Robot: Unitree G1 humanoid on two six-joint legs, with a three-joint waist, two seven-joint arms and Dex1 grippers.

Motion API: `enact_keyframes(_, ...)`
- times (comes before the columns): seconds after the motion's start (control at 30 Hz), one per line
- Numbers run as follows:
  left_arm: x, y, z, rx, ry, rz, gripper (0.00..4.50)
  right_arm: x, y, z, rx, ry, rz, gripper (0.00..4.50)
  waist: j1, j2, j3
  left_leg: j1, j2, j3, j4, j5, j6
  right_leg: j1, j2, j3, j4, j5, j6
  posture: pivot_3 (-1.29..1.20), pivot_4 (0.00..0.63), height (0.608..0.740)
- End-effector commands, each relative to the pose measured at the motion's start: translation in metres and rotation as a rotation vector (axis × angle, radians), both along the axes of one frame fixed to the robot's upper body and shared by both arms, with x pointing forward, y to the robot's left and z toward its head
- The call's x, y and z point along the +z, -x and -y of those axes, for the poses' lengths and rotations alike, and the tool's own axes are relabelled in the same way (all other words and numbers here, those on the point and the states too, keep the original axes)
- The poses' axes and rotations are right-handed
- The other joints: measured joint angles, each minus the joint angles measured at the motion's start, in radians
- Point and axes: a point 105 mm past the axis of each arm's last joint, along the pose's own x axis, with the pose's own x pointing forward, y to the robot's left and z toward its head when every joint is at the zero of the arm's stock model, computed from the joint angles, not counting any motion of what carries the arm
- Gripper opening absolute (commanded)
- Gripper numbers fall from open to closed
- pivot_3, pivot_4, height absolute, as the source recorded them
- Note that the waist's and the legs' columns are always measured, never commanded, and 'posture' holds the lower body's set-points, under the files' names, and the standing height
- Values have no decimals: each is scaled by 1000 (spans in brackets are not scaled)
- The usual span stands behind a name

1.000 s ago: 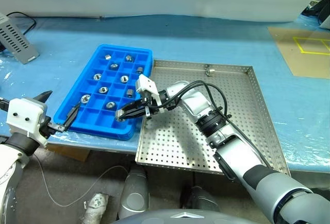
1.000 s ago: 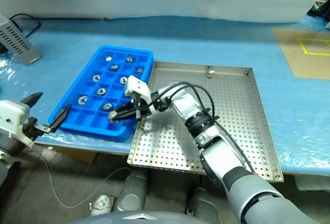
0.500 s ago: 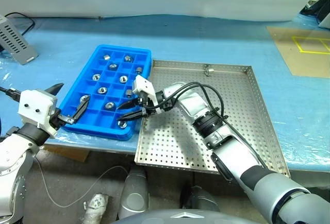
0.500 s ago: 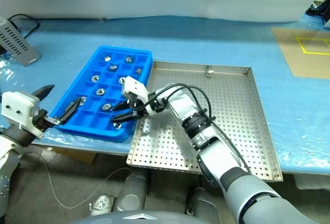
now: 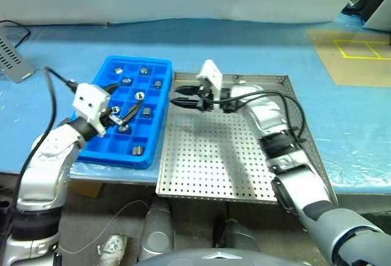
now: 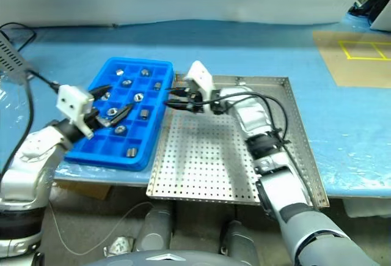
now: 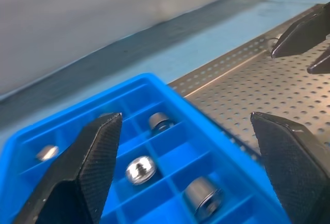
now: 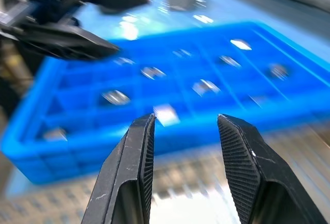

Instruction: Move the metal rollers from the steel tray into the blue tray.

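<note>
Right tool parted and empty, left tool wide and empty over the blue tray, which holds nearly every metal roller; steel tray looks almost cleared.

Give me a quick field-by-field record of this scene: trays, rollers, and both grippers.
blue tray: left of the steel tray, rollers in several compartments
steel tray: perforated floor, mostly bare; a small metal piece near its far rim
left gripper: open, empty, over the blue tray
right gripper: open, empty, over the steel tray's far left corner
</note>
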Motion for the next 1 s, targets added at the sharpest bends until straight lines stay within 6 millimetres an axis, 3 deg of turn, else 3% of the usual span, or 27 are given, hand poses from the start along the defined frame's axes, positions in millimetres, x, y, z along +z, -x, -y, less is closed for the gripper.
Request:
enact_keyframes(0.03,4,-11,18,-76,-15,42,4271,-6,-9,19,-115,31,34,1974,-26,0,0,0,0,0,1,0,0,-1,0,0,1,0,0,65,150,740)
enact_keyframes(0.13,6,-17,28,-117,-13,51,4271,-16,5,25,-59,64,-9,1974,-62,0,0,0,0,0,1,0,0,-2,0,0,4,0,0,34,150,740)
enact_keyframes(0.3,2,-23,33,-157,-22,43,4271,-28,59,33,155,116,-152,1974,-95,0,0,2,0,0,0,0,1,-1,2,1,3,0,-1,-1,150,740)
enact_keyframes(0.5,0,-24,37,-170,-13,44,4271,-43,66,49,167,225,-175,1974,-109,0,0,6,1,0,0,-1,2,4,1,1,2,0,-1,-5,150,740)
enact_keyframes(0.7,-7,-16,39,-170,-4,26,4271,-72,58,68,86,308,-176,40,-109,0,0,10,0,3,1,-1,3,9,-1,2,1,-2,-6,13,150,740)
enact_keyframes(1.0,-21,8,40,-178,2,-50,4271,-84,114,83,169,323,-343,9,-107,0,0,11,1,3,-1,-3,8,12,0,1,-5,-1,-4,14,150,740)
